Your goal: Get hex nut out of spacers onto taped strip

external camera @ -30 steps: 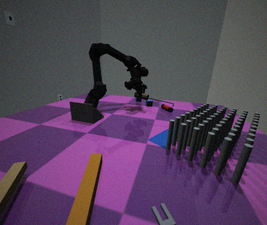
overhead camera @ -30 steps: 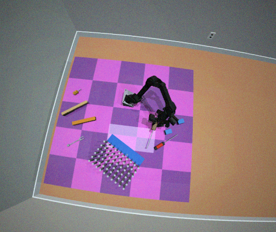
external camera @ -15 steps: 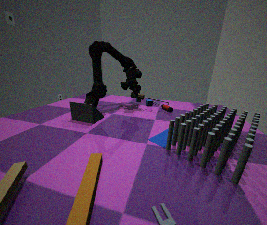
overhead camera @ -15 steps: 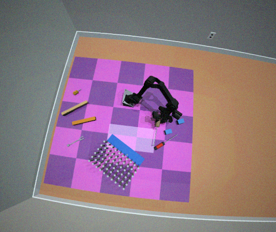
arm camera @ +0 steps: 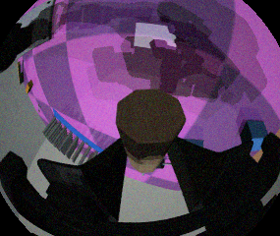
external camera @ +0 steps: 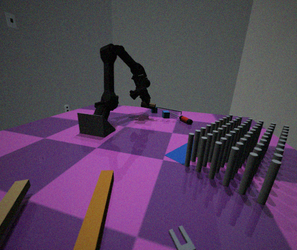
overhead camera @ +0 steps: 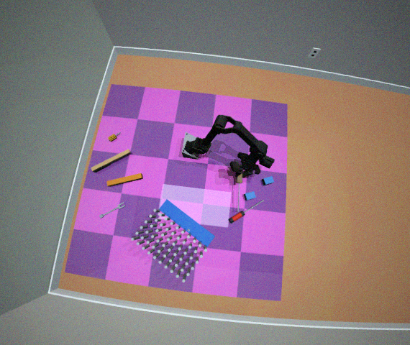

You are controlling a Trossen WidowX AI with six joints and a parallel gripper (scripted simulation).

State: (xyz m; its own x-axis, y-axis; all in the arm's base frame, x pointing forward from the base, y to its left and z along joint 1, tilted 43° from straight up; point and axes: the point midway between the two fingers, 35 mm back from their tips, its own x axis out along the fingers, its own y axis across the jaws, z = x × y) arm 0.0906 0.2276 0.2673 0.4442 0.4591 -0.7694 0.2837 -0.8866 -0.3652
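Hook tool out, nut probably on tape

My pincer (overhead camera: 239, 173) (external camera: 146, 104) (arm camera: 145, 140) is gripping one hook tool (overhead camera: 239, 179) (external camera: 151, 105) (arm camera: 150, 118) by its handle, keeping the shaft outside the spacers (overhead camera: 183, 281) (external camera: 218, 158) (arm camera: 66, 143), likely for setting down. One pale speck, probably the nut (overhead camera: 188, 230), is lying on the blue strip (overhead camera: 175, 211) (external camera: 179, 154) (arm camera: 76, 134). Also lying out: two blue blocks (overhead camera: 268, 180) (external camera: 165, 114) (arm camera: 253, 130), one red screwdriver (overhead camera: 237, 216) (external camera: 185, 119), two bars (overhead camera: 124, 180) (external camera: 96, 210), one fork (overhead camera: 112, 210) (external camera: 186, 244). Spacers: dozens, exact count unclear.

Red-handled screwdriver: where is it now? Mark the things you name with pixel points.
In the top view, the red-and-black-handled screwdriver (overhead camera: 237, 217) (external camera: 185, 119) lies right of the blue taped strip (overhead camera: 187, 223) (external camera: 179, 154), just below the nearer blue block (overhead camera: 249, 195) (external camera: 165, 114).
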